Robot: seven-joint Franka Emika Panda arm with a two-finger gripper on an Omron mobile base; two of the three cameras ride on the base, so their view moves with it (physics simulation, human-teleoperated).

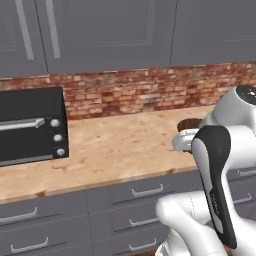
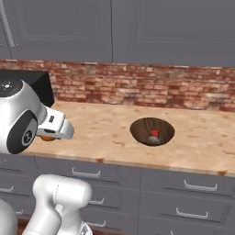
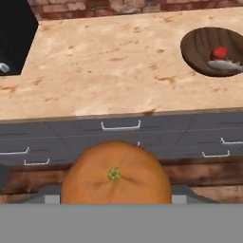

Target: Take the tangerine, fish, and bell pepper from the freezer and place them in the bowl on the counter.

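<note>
Fingers (image 3: 115, 201) clamped on the smooth, round tangerine (image 3: 116, 173). Dark wooden bowl (image 3: 199, 47) holds the glossy red bell pepper (image 3: 219, 52) and grey fish (image 3: 225, 66) on the speckled beige counter (image 3: 109, 66), backed by red brick.

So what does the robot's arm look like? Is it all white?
Mostly white. The arm is made of smooth, rounded, glossy white shells, like fat tubes joined together. One link has a long black strip down its side, and the joints show round dark grey caps. The part leading to the gripper is a white, boxier block with small dark marks. No loose cables show.
</note>
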